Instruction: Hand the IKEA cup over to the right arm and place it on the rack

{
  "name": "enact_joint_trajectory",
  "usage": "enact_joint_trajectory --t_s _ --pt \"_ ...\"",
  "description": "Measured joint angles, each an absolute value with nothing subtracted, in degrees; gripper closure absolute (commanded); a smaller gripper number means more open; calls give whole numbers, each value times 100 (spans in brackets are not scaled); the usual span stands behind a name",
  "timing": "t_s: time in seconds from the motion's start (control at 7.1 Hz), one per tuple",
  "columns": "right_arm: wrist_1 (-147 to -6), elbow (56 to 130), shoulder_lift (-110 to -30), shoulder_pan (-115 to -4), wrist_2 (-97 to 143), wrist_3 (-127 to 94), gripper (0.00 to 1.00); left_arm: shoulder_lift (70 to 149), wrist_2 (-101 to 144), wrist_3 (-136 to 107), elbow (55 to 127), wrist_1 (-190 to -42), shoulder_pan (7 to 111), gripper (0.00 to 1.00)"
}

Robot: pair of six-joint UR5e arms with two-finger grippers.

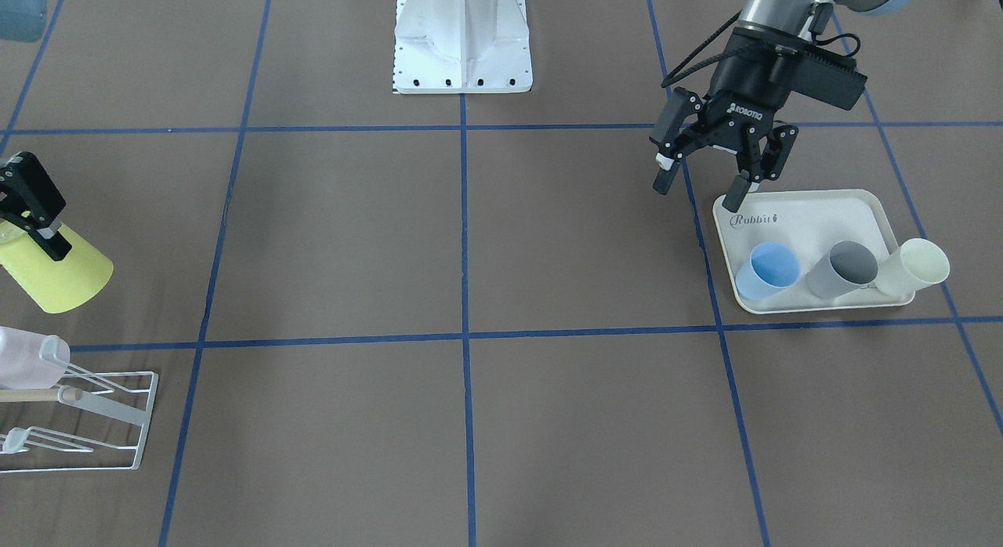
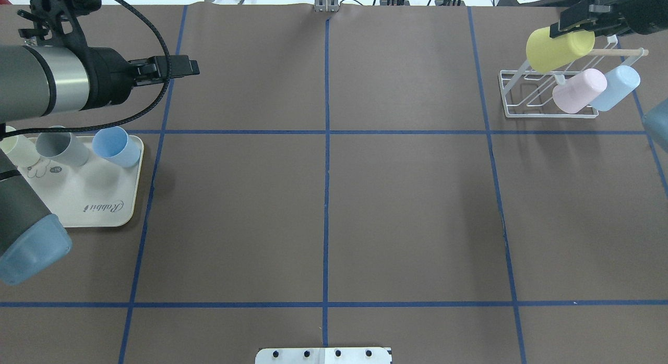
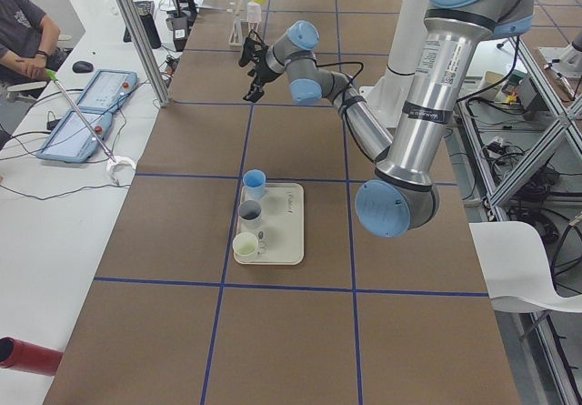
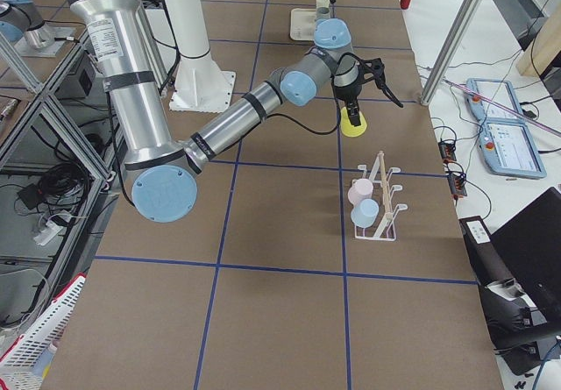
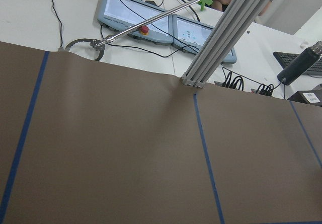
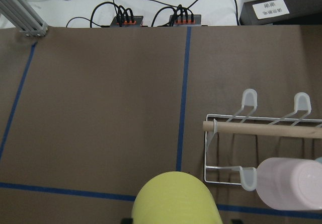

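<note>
My right gripper (image 1: 47,237) clamps the yellow cup (image 2: 558,49) near the rack (image 2: 522,93), which holds a pink cup (image 2: 579,90) and a blue cup (image 2: 618,87). My left gripper (image 1: 700,191) hangs with its fingers apart by the tray (image 1: 807,214) corner.

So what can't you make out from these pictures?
- Right end effector: front-facing view, cut by the left edge; one finger shows on the yellow cup.
- Rack: front-facing view, partly beyond the left edge; overhead, the yellow cup covers part.
- Cream cup: overhead view, partly hidden by the left arm and the edge.
- Left end effector: absent from its wrist view, which shows table, a metal post, tablets and a person.
</note>
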State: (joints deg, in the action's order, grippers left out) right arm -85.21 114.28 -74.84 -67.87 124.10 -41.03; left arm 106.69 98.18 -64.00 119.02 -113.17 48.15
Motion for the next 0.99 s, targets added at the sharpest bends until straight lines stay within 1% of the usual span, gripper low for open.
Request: enact_joint_trajectory --t_s 0.28,0.7,0.99 --pt "-9684 11579 -7373 -6754 12646 -3509 83 10665 10110 -5753 11910 -10653 5070 0" --pt "-11682 11531 -6797 -6763 12707 -2537 83 10673 10840 -4918 11884 -9751 5605 0" --pt "-12057 11234 -6550 -6791 12709 -2238 83 10678 11248 -4354 11816 -9415 6029 0"
